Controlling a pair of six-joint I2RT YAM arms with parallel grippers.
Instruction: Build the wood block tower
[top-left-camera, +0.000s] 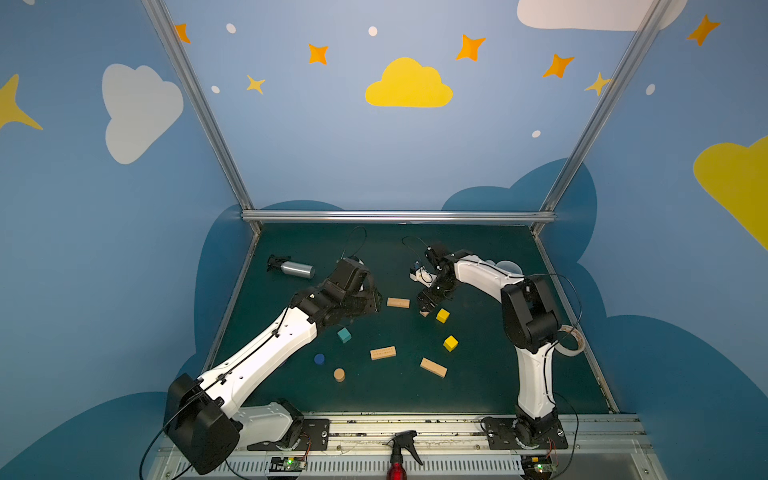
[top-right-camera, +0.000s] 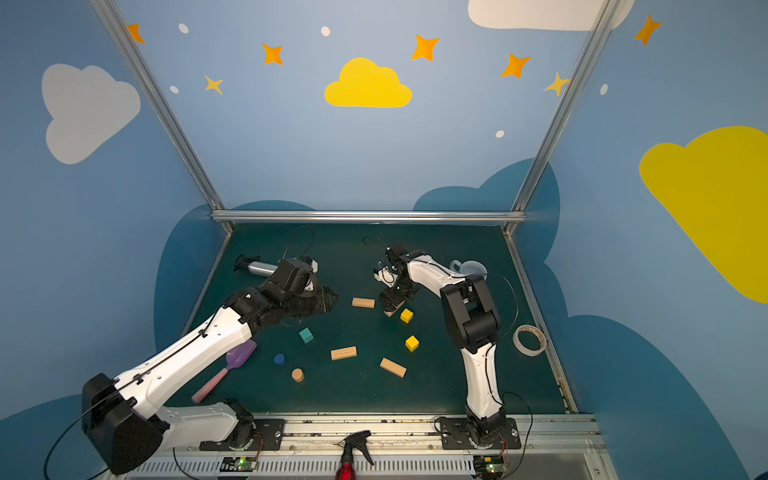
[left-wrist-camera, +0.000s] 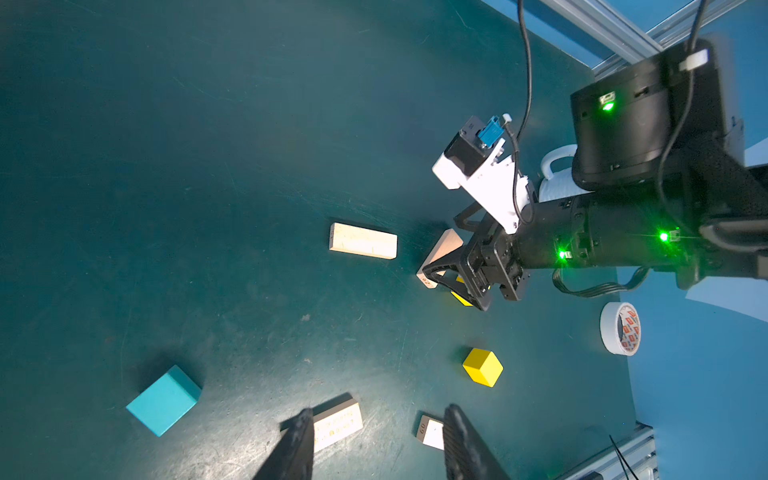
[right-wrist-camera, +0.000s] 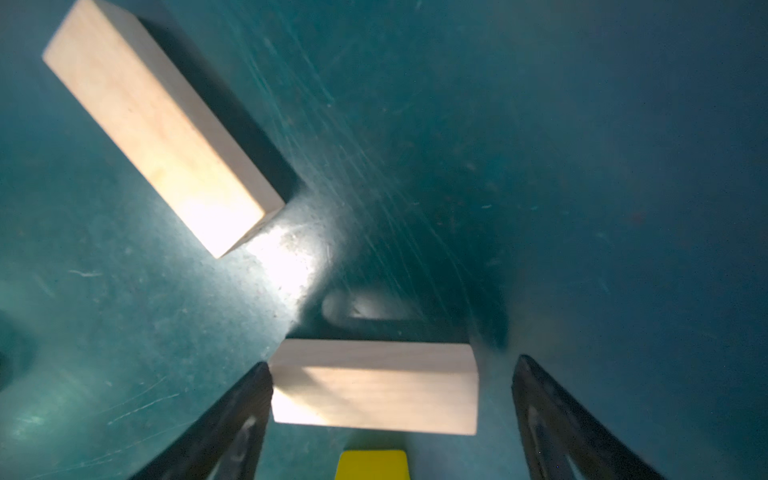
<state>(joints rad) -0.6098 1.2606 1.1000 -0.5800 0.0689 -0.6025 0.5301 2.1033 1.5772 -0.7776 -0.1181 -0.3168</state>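
Pale grey mug (top-right-camera: 473, 268), contents unseen. Right tool (right-wrist-camera: 392, 362) spread, straddling a tan oblong wooden plank (right-wrist-camera: 374, 390) on the green surface (right-wrist-camera: 582, 166); left tool (left-wrist-camera: 380, 410) half spread, holding nothing.

Overhead stereo pair, close wrist views

Nine wood blocks (top-left-camera: 382, 353) lying loose and apart on the green table (top-left-camera: 478, 386), none on top of another

The back plank (top-left-camera: 398, 302), tan, lies flat and crosswise. To its right the half-hidden plank (top-left-camera: 424, 313) sits close beside the far yellow cube (top-left-camera: 443, 316). The near yellow cube (top-left-camera: 450, 343) sits in front of that one. The printed plank (top-left-camera: 382, 353) lies flat in the middle, and the angled plank (top-left-camera: 433, 367) lies to its right, nearer the front. The teal cube (top-left-camera: 344, 335) sits left of centre. In front of it the blue cylinder (top-left-camera: 319, 359) and the tan cylinder (top-left-camera: 339, 374) stand on end, near each other but not touching
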